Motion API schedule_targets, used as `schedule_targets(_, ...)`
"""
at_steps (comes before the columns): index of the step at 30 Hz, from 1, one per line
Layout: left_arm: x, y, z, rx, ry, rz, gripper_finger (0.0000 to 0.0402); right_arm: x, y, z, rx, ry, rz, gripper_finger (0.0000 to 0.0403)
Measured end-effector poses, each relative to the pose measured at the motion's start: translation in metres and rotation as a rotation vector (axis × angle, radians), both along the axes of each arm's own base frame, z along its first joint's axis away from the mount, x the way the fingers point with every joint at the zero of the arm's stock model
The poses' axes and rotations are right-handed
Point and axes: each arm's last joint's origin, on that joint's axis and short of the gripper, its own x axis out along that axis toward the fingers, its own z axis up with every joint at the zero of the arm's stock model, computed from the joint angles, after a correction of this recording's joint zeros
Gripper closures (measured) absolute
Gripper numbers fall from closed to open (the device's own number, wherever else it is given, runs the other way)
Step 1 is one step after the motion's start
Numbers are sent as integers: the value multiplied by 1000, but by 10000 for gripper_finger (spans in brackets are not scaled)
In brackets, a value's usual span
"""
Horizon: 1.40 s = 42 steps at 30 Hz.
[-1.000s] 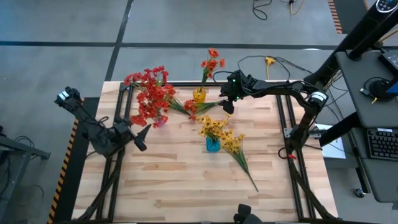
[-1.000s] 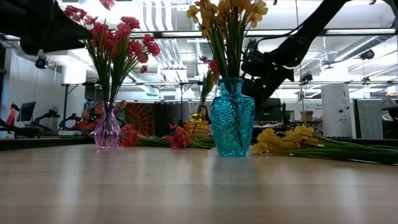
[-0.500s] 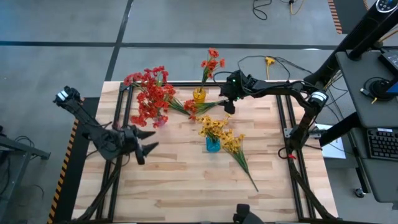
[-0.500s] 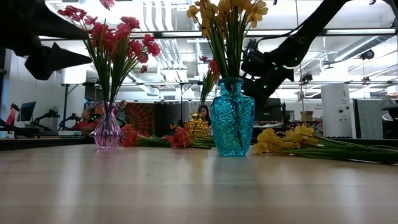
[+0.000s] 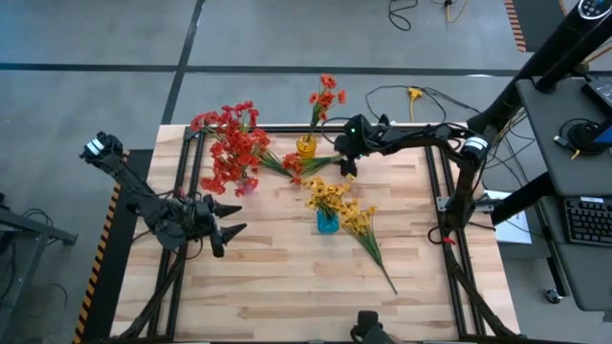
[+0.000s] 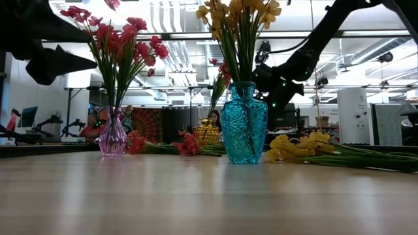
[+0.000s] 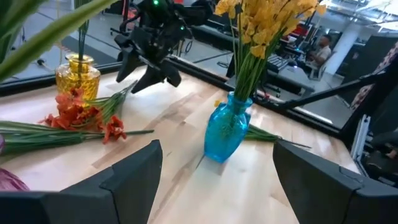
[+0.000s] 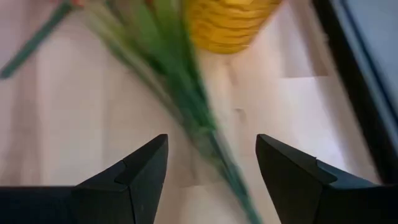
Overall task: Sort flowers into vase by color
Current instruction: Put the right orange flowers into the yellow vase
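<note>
Red sprigs [image 5: 232, 145] stand in a pink vase [image 6: 113, 137] at the far left. A few orange-red sprigs [image 5: 325, 96] stand in a yellow vase [image 5: 306, 146], and more orange-red sprigs [image 5: 304, 164] lie on the table beside it. A blue vase [image 5: 327, 223] holds yellow sprigs, and other yellow sprigs [image 5: 365, 231] lie to its right. My right gripper [image 5: 346, 168] is open above the green stems [image 8: 186, 99] of the lying orange-red sprigs, one finger on either side. My left gripper [image 5: 229, 232] hangs open near the left edge, touching nothing.
A black frame rail [image 5: 421, 129] runs along the table's far and side edges. Bare wood [image 5: 277, 277] lies toward the near edge. The lying yellow sprigs' stems [image 5: 382, 269] reach toward the near right. Cables [image 5: 411, 94] lie on the floor beyond the far edge.
My left gripper has moved toward the table's near edge and turned its fingers toward the right. My right gripper has moved down a little, closer to the table. The flowers and vases have stayed put.
</note>
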Motion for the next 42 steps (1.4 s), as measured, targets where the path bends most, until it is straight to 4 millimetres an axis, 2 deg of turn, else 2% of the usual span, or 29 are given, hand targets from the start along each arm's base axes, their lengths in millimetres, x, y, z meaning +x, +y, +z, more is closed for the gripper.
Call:
schedule_targets(5,0,1,-2,29,13,31,113,3,0,-5,-10,0,22,171)
schedule_targets(11,1,1,-5,53,17,79,113,4,-1,-24,23,30,10,170)
schedule_targets(17,2,0,-6,53,21,85,113,5,-2,-24,52,19,-29,176)
schedule_targets(22,2,0,-8,53,20,109,113,5,-1,-24,69,21,-42,225)
schedule_targets(32,4,-2,-12,55,31,117,113,0,3,-26,105,87,-22,383)
schedule_targets(38,5,-3,-14,59,37,118,113,-6,6,-16,111,107,-32,390)
schedule_targets(42,5,-3,-15,59,40,119,113,-14,12,5,106,125,-20,390)
